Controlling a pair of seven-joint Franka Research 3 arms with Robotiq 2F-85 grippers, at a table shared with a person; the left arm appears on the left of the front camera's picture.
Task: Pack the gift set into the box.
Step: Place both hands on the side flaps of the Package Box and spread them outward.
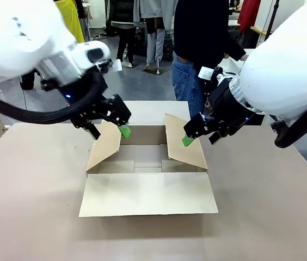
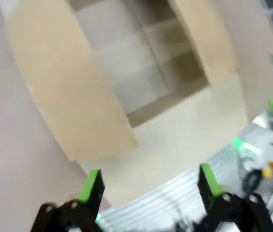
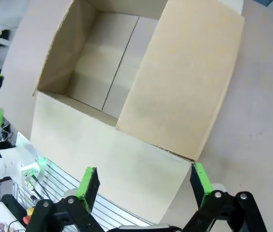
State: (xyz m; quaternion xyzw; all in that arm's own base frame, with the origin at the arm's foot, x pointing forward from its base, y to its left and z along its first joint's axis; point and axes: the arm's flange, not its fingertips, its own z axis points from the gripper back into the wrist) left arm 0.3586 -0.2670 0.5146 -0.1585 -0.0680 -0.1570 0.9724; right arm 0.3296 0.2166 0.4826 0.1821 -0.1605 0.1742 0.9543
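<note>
the box (image 1: 148, 196) sits open at the centre of the table (image 1: 34, 206), its near flap flat toward 6 o'clock. the left gripper (image 1: 110, 131), fingers spread and empty, hovers at the raised 9 o'clock flap; the right gripper (image 1: 201, 138), likewise spread, hovers at the 3 o'clock flap.

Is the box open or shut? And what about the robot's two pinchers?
box: open, empty inside, flaps spread out.
left gripper: open, holding nothing, close above the box.
right gripper: open, holding nothing, close above the box.
</note>
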